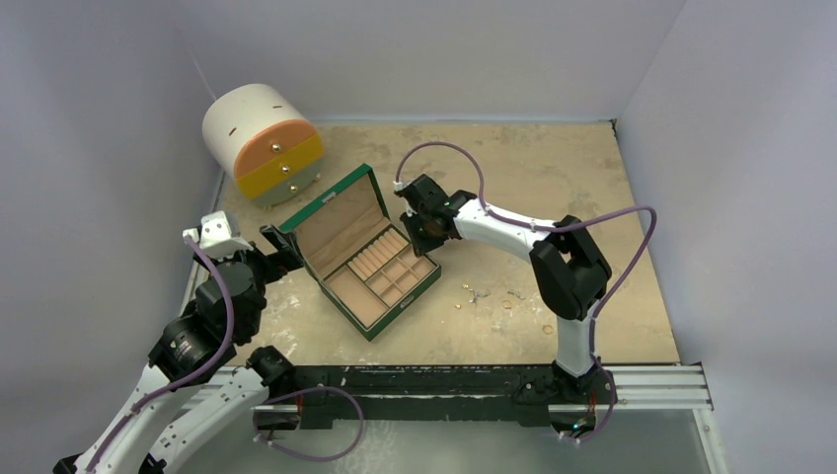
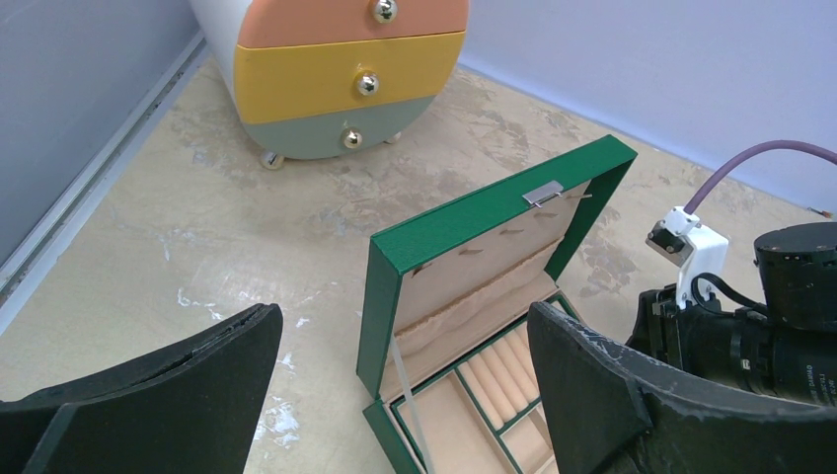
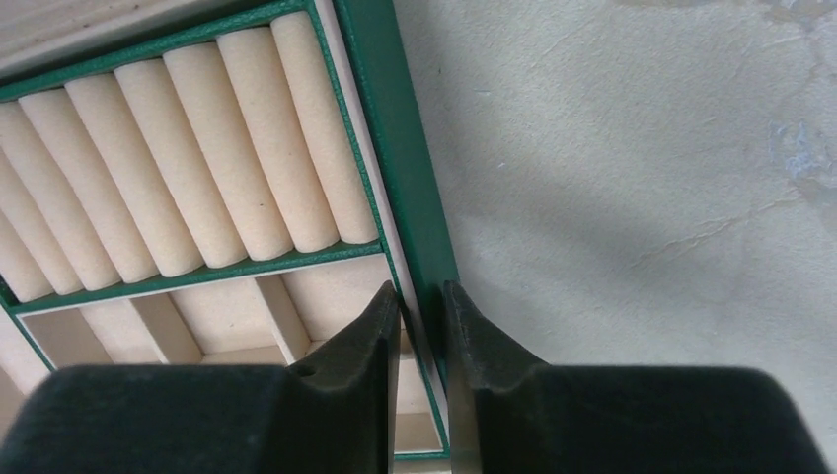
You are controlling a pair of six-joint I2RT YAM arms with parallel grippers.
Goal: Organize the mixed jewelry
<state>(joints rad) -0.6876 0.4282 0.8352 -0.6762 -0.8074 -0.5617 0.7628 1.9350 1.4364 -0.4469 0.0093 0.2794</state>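
The mixed jewelry [image 1: 481, 294] lies loose on the table right of the box: several tiny gold and silver rings and earrings, with one gold ring [image 1: 548, 329] farther right. The green jewelry box [image 1: 391, 318] stands open with tan compartments; none of the pieces shows inside it. My right gripper [image 1: 426, 233] is at the box's far right wall. In the right wrist view, the gripper [image 3: 421, 291] straddles the green wall [image 3: 395, 148], one finger inside and one outside, closed on it. My left gripper [image 1: 281, 247] is open and empty at the box's left side, with the lid [image 2: 474, 222] beyond its fingers [image 2: 632, 395].
A round white drawer cabinet [image 1: 262, 143] with orange, yellow and grey drawers [image 2: 345, 79] stands at the back left behind the box. Pale walls enclose the table on three sides. A purple cable [image 1: 464, 153] loops above the right arm.
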